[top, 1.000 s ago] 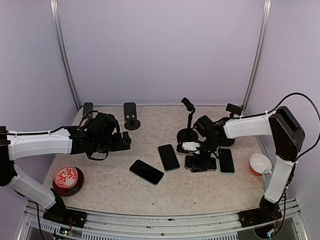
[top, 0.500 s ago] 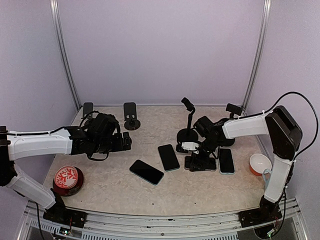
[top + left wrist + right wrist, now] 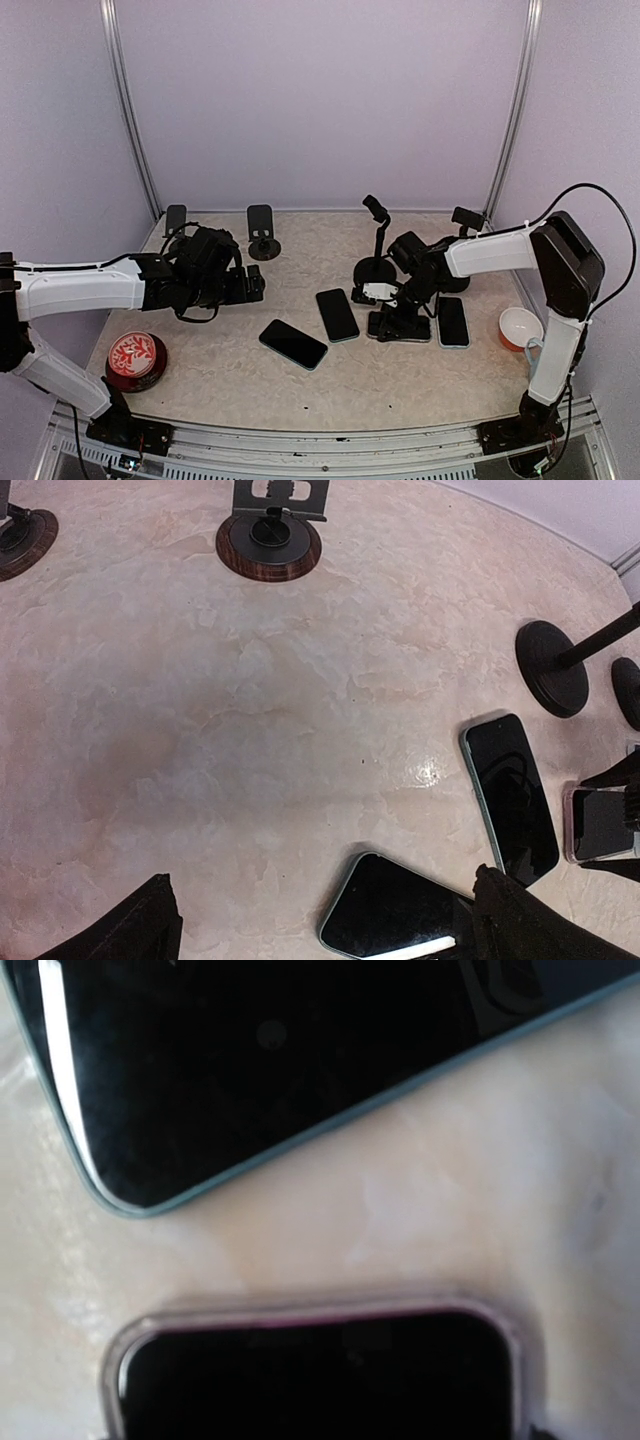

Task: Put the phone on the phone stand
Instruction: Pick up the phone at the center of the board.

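1. The right gripper point(image 3: 402, 322) has eased lower and slightly leftward in the last second. It now sits over the clear-cased phone point(image 3: 310, 1375), which lies flat on the worktop point(image 3: 220, 370) just in front of the gooseneck stand point(image 3: 376, 262).
2. Its jaws now grip the phone, though that is hard to see. From overhead it is one dark mass, and its own camera shows no fingers.
3. My reading: the grasp is made; the lift and placement remain.
4. The right wrist view shows the phone's clear rim, and a teal-edged phone point(image 3: 280, 1070) just beyond, not touching.
5. Left gripper point(image 3: 250, 285): its wrist view shows the jaws spread wide, holding nothing, well away from the work.
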Controlling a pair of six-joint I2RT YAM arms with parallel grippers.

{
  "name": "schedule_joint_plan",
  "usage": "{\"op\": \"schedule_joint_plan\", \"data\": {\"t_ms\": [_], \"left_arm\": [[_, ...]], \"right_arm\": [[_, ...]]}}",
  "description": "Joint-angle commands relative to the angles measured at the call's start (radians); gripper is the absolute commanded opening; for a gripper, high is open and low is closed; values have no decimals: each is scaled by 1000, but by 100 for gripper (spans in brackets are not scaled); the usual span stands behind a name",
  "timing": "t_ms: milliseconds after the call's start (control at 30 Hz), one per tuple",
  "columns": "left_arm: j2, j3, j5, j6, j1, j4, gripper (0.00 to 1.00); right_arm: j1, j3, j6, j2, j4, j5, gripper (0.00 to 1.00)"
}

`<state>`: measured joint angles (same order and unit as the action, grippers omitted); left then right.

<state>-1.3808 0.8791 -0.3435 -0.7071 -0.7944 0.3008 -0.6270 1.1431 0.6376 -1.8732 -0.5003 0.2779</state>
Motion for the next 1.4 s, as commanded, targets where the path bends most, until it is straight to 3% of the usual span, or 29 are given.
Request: {"op": "schedule_joint_plan", "data": {"t_ms": [0,500,967,1367], "left_arm": [[19,-8,1,-7,-10,4,99],[1,17,74,-15,-35,-46,99],[21,-55,338,-14,-65,-398,92],[-110,34,433,21,-135,-490,86]], "right_arm": [[-2,-17,-9,49,64,61,53],[-48,-135,-85,206,315,-34,48],[-153,-262,-204,305,637,-139,48],[-269,-279,-381,343,799,-245,46]]}}
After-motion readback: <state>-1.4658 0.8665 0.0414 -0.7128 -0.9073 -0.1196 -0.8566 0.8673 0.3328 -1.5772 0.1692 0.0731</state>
